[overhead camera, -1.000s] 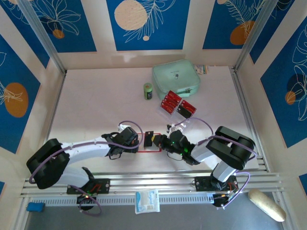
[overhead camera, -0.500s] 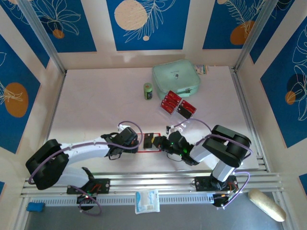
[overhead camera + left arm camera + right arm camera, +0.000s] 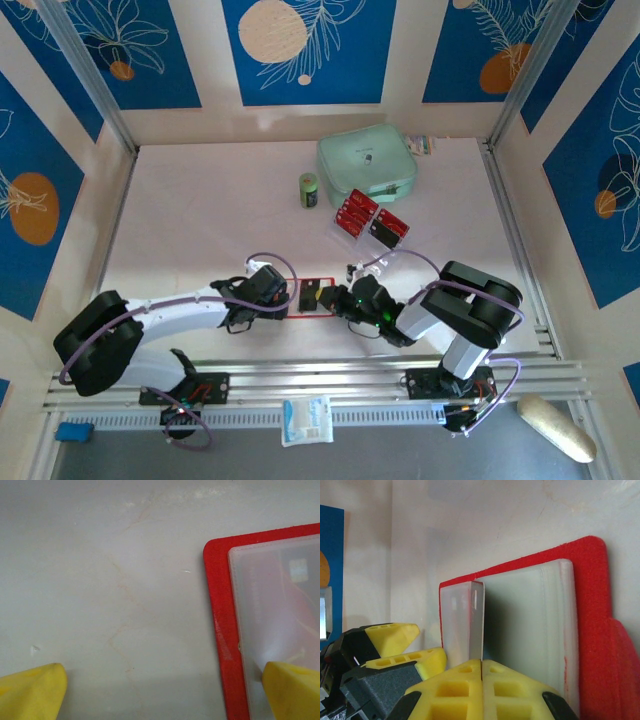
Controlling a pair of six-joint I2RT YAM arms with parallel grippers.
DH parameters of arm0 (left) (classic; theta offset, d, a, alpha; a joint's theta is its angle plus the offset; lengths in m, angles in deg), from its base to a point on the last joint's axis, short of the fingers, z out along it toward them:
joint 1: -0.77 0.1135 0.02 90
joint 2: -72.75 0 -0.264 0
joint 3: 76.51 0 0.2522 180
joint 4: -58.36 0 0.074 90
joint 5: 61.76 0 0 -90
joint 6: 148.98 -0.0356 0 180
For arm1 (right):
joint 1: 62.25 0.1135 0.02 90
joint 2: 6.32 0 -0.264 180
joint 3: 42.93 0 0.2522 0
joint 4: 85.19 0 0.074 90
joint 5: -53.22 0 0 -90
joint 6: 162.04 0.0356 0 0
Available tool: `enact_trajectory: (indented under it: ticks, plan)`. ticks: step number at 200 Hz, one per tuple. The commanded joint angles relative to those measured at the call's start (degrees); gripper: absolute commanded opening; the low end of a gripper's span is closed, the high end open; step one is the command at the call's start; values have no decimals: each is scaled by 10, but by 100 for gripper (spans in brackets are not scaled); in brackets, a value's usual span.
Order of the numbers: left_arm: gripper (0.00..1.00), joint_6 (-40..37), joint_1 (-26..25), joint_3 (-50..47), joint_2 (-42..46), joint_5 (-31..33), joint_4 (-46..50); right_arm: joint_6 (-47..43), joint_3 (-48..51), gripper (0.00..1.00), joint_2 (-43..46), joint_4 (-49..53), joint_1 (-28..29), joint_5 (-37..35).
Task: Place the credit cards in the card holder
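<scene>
Top: one holder (image 3: pixel 297 312) lies open on the bench (image 3: pixel 200 220), between left pincer (image 3: pixel 283 296) and right pincer (image 3: pixel 330 297). One card (image 3: pixel 313 294) is over it, and two card piles (image 3: pixel 356 212) sit well behind; pile counts unclear.
Left wrist: fingertips (image 3: pixel 33 690) spread wide, empty, one resting on the pocket (image 3: pixel 280 605).
Right wrist: pincer clamped tight on the card, edge-on.
Risk: the card misses the slot and buckles, or drags the holder along.

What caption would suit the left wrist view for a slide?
Open left gripper straddles the red card holder edge, one finger over its pale pocket.
</scene>
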Motion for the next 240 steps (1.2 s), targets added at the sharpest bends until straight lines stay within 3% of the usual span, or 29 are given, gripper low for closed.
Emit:
enact_trajectory:
  ticks: [1, 94, 240]
  plan:
    - [100, 2, 4, -10, -1, 2, 20, 5, 10, 0, -1, 9, 4, 7]
    - [100, 2, 4, -9, -9, -1, 13, 4, -5, 0, 6, 68, -1, 27]
    - [100, 4, 5, -12, -4, -3, 2, -5, -82, 1, -50, 167, -25, 143]
